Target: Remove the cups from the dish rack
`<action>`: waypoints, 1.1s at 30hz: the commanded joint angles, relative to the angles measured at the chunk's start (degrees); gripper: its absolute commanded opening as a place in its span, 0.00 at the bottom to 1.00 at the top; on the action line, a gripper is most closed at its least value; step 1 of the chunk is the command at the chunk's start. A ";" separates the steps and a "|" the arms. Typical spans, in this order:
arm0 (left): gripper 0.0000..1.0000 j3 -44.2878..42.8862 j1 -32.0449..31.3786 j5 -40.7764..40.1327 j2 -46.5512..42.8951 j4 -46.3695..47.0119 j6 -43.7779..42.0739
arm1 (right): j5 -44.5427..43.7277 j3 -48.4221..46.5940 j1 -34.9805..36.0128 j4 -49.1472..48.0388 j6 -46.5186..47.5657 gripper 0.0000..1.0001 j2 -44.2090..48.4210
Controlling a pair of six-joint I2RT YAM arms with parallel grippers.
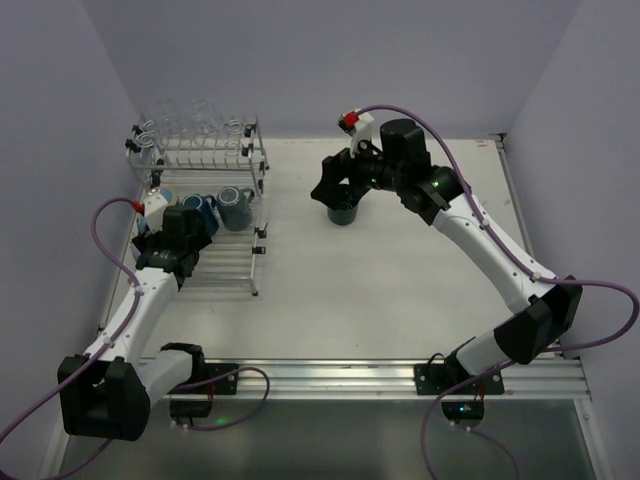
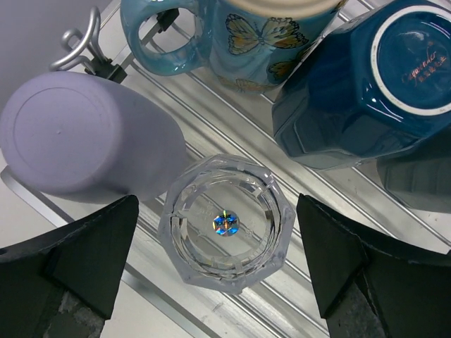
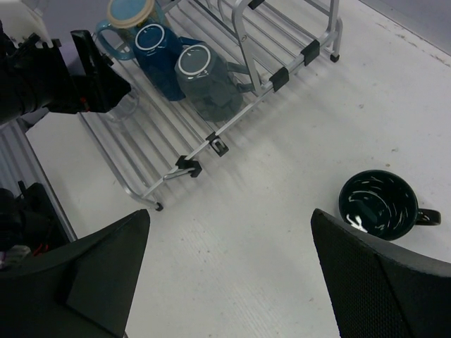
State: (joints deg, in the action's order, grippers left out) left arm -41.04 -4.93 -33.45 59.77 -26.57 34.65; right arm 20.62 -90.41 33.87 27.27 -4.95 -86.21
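**Both pincers wide, one mug out**

We see the two-tier silver wire dish rack (image 1: 225,262) far left on the white table (image 1: 400,300). Our right gripper (image 3: 232,274), spread wide, hovers near the upright dark green handled mug (image 3: 380,204). Our left gripper (image 2: 222,260), also wide, straddles a clear faceted glass tumbler (image 2: 225,222) in the rack.

Rack: the dish rack (image 1: 262,190) stands at the far left of the desk (image 1: 400,290), with clear tumblers (image 1: 190,125) lining its top tier.
Lower tier: a blue mug (image 1: 197,210) and a grey mug (image 1: 236,207) sit side by side, the left claw (image 1: 185,232) poised beside them.
Centre: a dark green mug (image 1: 343,212) stands alone, the right claw (image 1: 340,192) spread well above and to one side of it.
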 commanded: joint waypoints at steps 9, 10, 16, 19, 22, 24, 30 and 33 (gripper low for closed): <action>0.74 2.19 0.89 4.88 -1.05 6.26 -0.73 | 0.38 -0.03 2.87 -1.69 -0.50 0.99 1.66; 0.71 2.28 0.89 5.06 -1.40 6.53 -0.82 | 0.12 0.06 3.22 -1.78 -0.59 0.99 1.92; 0.51 2.63 0.89 10.23 -5.88 6.88 -1.52 | -0.06 4.00 5.06 -8.44 -8.38 0.99 6.14; 0.48 3.50 0.80 16.65 -10.27 7.05 -1.78 | 2.49 12.42 6.12 -18.97 -17.06 0.99 10.61; 0.47 4.82 0.80 25.43 -15.98 8.02 -2.22 | 3.72 24.82 7.17 -35.14 -27.08 0.97 16.14; 0.46 5.52 0.80 33.69 -21.25 10.64 -2.14 | 3.81 30.62 8.05 -46.44 -31.33 0.94 18.27; 0.41 7.72 0.80 53.30 -28.83 18.90 2.95 | -1.90 46.18 12.88 -61.79 -40.39 0.85 19.25; 0.38 9.39 0.80 61.12 -28.74 25.39 7.69 | -2.25 48.39 13.85 -66.37 -42.42 0.78 17.05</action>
State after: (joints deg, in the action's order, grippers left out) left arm -33.26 -4.47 13.06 30.83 -11.92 37.01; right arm 21.47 -43.70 46.74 -25.36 -41.89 -67.81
